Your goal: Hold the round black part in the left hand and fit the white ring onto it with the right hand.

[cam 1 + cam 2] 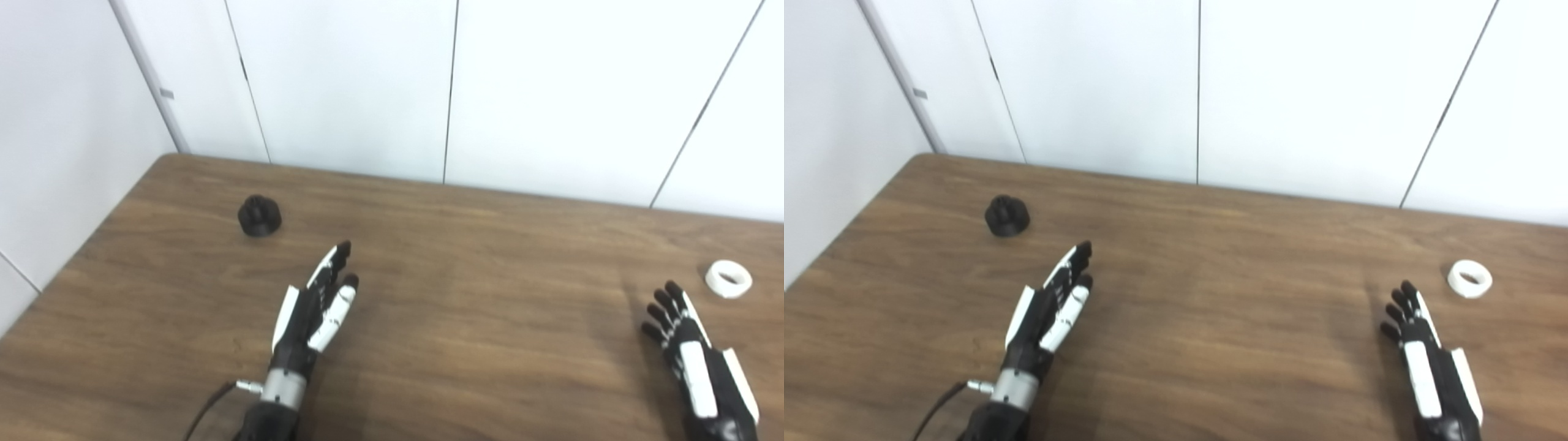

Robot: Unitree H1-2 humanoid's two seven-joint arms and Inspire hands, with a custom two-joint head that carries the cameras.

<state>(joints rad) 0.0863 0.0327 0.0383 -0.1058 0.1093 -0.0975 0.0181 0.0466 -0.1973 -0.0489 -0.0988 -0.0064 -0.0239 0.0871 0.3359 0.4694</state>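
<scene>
on table (465, 245), black part (260, 215), white ring (728, 278), apart.

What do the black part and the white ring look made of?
Black part: probably matte plastic, dull with no glint, possibly printed. White ring: likely matte plastic too, evenly white and opaque. Table: wood-grain surface, perhaps laminate.

each robot hand (315, 309) is black with white plates; left one has silver wrist, black cable.

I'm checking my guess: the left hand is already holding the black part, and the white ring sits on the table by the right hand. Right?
Not quite. The left eye view shows the left hand open and empty; the black part sits on the table beyond it. The white ring is by the right hand.
</scene>
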